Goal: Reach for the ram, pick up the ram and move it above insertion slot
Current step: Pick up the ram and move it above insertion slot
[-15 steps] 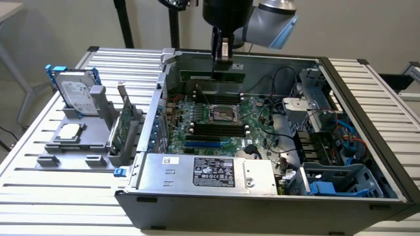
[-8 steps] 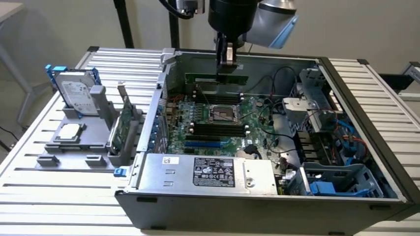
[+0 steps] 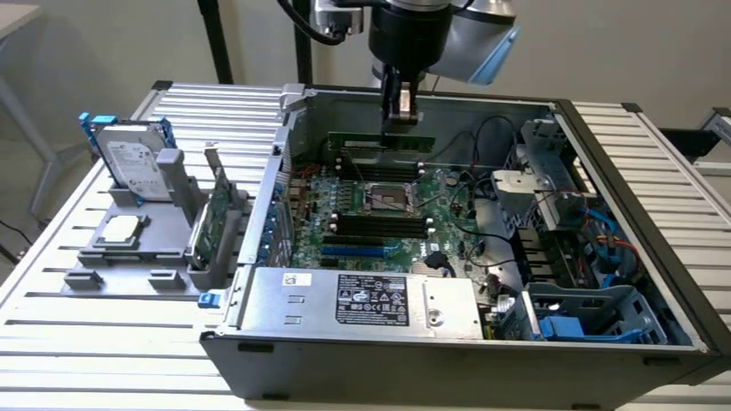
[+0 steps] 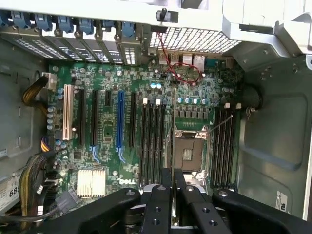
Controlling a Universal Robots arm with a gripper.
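- In the exterior view you see the gripper hanging over the open computer case, its fingers closed on the top edge of the ram, which hangs level and edge-down over the far part of the motherboard.
- That same view gives you the ram's long green face; it sits above the board, clear of the black memory slots that lie nearer the camera than the CPU socket.
- The wrist view looks straight down instead: your fingers are pinched close together, and the ram between them appears only as a thin edge-on sliver running across the socket area.
- From the wrist you can read the board layout: one bank of slots on one side of the socket, another bank on the other side, and a blue expansion slot further off.
- Only the exterior view shows you the grey fixture outside the case, on the exterior view's left, holding a hard drive and a green expansion card.
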